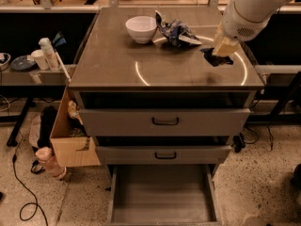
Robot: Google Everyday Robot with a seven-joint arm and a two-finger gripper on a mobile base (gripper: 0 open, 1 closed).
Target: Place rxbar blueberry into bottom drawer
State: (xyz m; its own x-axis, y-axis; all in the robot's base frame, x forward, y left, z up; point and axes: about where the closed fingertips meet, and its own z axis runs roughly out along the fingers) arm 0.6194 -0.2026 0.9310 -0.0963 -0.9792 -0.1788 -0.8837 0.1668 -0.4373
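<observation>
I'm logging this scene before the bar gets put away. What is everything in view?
rxbar blueberry: one, dark navy, at the gripper's tip, over the right side of the cabinet top.
chip bag: one, blue and white, crumpled, at the rear of the top.
bowl: one, white, left of the bag.
upper drawers: two, grey with black handles, under the top.
bottom drawer: one, grey, pulled out, nothing inside.
cardboard box: one, brown, on the floor left of the cabinet.
gripper: one, cream, jaws closed on the bar.
</observation>
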